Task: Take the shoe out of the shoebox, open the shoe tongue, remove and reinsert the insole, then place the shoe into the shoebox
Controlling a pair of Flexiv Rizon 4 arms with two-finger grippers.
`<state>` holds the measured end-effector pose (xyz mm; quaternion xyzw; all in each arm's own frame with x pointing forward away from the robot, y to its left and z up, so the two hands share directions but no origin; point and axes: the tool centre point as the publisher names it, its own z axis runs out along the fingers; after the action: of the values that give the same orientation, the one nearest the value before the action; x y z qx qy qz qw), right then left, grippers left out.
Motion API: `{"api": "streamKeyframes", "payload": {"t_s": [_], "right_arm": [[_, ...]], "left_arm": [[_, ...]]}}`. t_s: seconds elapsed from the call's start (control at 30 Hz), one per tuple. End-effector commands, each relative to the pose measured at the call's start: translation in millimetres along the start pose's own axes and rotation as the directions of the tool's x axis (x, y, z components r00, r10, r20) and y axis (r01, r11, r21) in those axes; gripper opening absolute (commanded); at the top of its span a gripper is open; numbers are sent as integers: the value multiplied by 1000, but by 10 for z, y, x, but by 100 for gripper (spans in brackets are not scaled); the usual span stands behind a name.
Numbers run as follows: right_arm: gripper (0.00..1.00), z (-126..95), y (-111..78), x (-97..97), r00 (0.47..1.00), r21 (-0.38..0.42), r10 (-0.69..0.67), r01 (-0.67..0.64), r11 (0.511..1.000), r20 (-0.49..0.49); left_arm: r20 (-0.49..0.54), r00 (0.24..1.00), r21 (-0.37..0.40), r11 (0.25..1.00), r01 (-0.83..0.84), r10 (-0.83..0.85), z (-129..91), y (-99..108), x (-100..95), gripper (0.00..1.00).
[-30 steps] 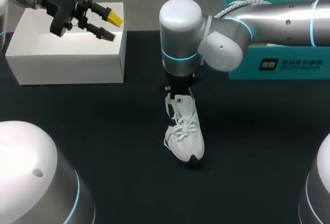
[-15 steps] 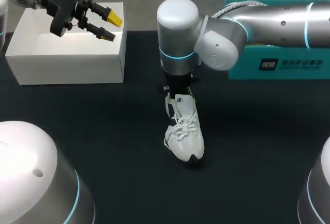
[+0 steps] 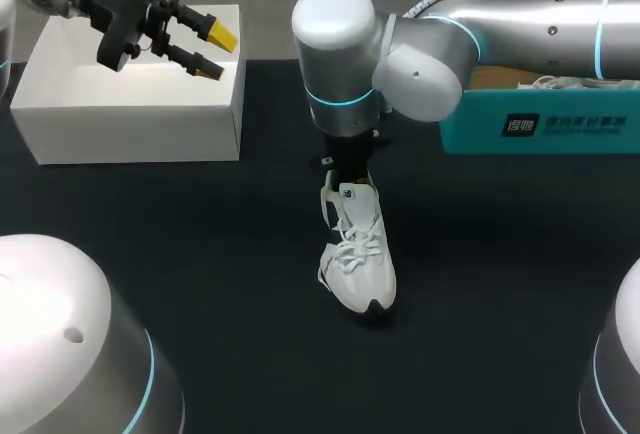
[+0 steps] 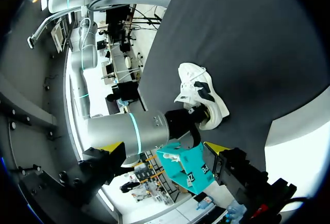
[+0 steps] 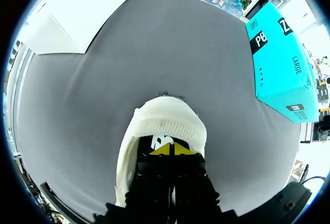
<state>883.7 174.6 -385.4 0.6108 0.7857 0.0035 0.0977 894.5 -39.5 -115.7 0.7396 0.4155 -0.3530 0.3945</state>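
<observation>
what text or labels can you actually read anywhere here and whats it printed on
"LARGE": small dark letters on the side of the teal shoebox, right wrist view.
Big black-and-white letters at that box's ends: only cut-off fragments, no whole word.
Dark label on the shoebox front, head view: too blurred to read.
Mark on the shoe tongue: too small to read.
White box: no print visible.

The shoe (image 3: 357,254) lies on the table (image 3: 200,254), shoebox (image 3: 560,119) behind-right, right hand (image 5: 169,149) seemingly in its opening.
</observation>
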Motion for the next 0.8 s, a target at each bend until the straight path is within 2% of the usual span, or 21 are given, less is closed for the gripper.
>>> {"api": "streamKeyframes", "payload": {"t_s": [0.03,0.2,0.37,0.63,0.8], "right_arm": [[0,173,14,9,1000,29,1,0,1000,-23],[0,264,-4,41,998,35,0,2,999,-59],[0,265,-7,93,997,32,2,1,999,-79],[0,-82,-106,82,986,64,29,-19,998,-163],[0,-85,-170,50,980,121,32,-8,993,-198]], "left_arm": [[-4,1000,2,1000,0,0,-3,3,-2,100],[-4,1000,2,1000,0,0,-3,3,-2,100],[-4,1000,2,1000,0,0,-3,3,-2,100],[-4,1000,2,1000,0,0,-3,3,-2,100],[-4,1000,2,1000,0,0,-3,3,-2,100]]}}
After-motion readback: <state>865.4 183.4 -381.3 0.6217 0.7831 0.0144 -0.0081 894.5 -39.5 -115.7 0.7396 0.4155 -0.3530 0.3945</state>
